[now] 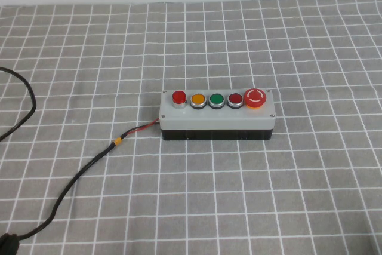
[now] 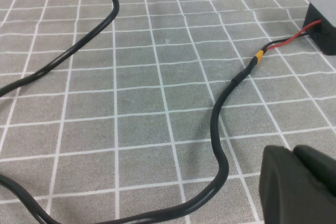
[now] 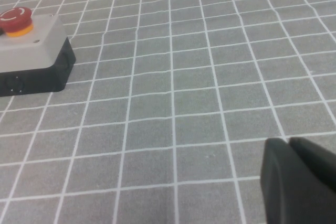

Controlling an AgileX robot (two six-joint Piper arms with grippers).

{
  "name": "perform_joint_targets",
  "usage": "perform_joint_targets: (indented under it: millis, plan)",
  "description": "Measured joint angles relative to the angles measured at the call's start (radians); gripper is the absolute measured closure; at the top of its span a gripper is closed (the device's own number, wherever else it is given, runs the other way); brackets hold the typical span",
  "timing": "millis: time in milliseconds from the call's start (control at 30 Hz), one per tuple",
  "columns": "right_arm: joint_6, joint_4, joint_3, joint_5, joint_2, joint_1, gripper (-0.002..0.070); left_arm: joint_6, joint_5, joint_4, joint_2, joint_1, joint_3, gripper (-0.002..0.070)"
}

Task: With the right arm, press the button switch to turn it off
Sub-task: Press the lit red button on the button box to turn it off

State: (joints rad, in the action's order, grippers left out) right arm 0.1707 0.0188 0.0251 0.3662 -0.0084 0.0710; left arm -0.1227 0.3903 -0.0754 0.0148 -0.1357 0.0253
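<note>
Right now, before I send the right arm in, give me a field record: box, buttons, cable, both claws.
switch box: grey top, black base, mid-table on the checked cloth
buttons, from robot's left: raised red button, orange button, green button, flat red button, red mushroom button
cable: leaves the box's left end, trails toward the robot's left
left claw: shut, over the cloth by the cable, clear of the box
right claw: shut, over cloth beyond the box's mushroom end, clear of the box
arms in high view: a gripper tip at the bottom-left corner
</note>
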Motion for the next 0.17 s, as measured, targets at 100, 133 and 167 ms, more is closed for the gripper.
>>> perform_joint_targets:
  millis: [100,133,167]
  plan:
    - [0.0,0.0,0.0,0.0,0.0,0.0,0.0692,0.0,0.0,0.0,0.0,0.0,0.0,0.0678]
    - [0.0,0.0,0.0,0.0,0.0,0.0,0.0692,0.0,0.0,0.0,0.0,0.0,0.0,0.0678]
    - [0.0,0.0,0.0,0.0,0.0,0.0,0.0692,0.0,0.0,0.0,0.0,0.0,0.0,0.0678]
